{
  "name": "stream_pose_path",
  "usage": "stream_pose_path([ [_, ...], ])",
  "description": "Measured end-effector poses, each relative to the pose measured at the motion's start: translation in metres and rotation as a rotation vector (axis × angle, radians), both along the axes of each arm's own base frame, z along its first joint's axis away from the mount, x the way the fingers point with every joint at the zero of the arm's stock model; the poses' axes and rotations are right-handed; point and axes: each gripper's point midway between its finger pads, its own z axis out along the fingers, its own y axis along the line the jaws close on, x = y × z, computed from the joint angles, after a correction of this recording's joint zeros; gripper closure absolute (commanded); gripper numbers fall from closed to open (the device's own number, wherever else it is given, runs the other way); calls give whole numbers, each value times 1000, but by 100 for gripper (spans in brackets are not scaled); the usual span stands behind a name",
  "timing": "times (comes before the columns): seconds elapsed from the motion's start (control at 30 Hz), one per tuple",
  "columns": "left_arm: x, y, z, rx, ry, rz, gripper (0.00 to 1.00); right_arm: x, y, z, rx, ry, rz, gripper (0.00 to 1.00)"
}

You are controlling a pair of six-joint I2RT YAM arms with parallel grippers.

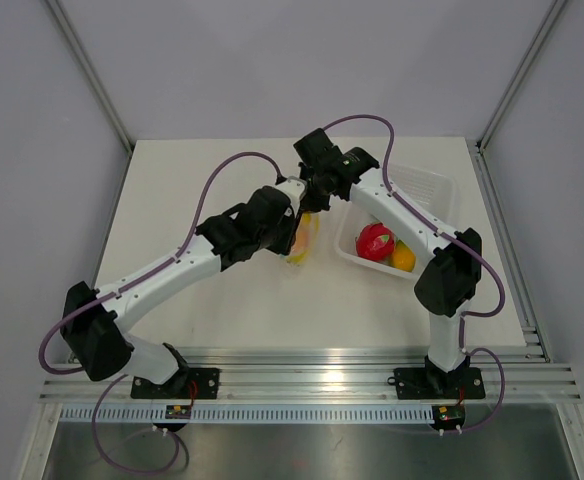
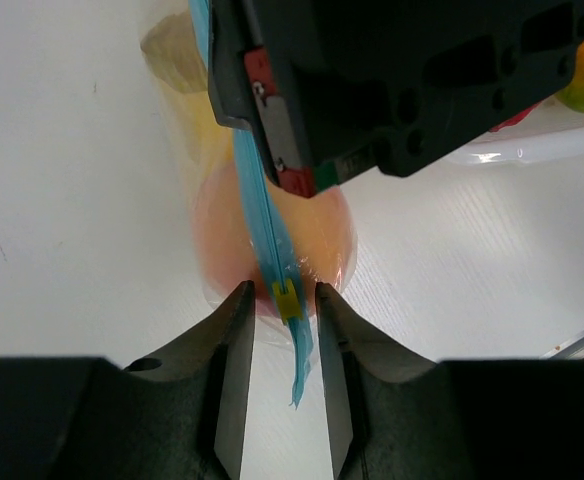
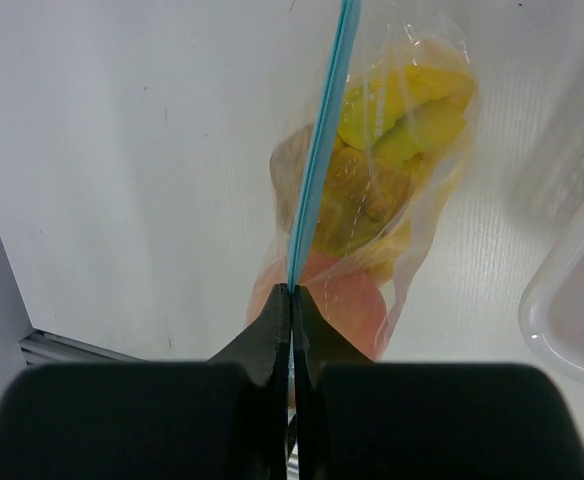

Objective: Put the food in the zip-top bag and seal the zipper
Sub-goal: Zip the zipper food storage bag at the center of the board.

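Observation:
The zip-top bag (image 1: 305, 240) hangs above the table between both arms, mouth edge up. Through its clear plastic I see the yellow banana bunch (image 3: 412, 110) and the orange-pink peach (image 3: 347, 300). My right gripper (image 3: 292, 292) is shut on one end of the light-blue zipper (image 3: 322, 140). The other end of the zipper (image 2: 262, 210) carries a small yellow slider (image 2: 288, 300). My left gripper (image 2: 283, 292) is open around that slider, with a gap on each side. The right gripper's black body fills the top of the left wrist view.
A white tray (image 1: 427, 185) stands to the right of the bag, holding a red fruit (image 1: 375, 241) and an orange-yellow round fruit (image 1: 403, 257). The tray's rim (image 3: 572, 300) lies close to the right of the bag. Grey walls enclose the table.

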Motion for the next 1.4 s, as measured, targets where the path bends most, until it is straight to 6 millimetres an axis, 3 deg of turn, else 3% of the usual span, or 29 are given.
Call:
stream_pose_path([
  [0.13,-1,-2,-3,8,5,0,73,0,0,0,1,0,-1,100],
  [0.27,-1,-2,-5,9,9,8,100,1,0,0,3,-2,-1,100],
  [0.57,0,-1,-5,17,9,15,100,3,-3,0,-2,-1,-11,100],
  [0.8,5,-7,2,-44,-39,15,100,11,-22,-1,9,44,-42,100],
  [1.07,6,-12,3,-96,-56,12,100,15,-23,9,29,49,-39,100],
  [1.4,4,-13,-5,-116,-54,1,100,18,-28,6,37,70,-45,100],
])
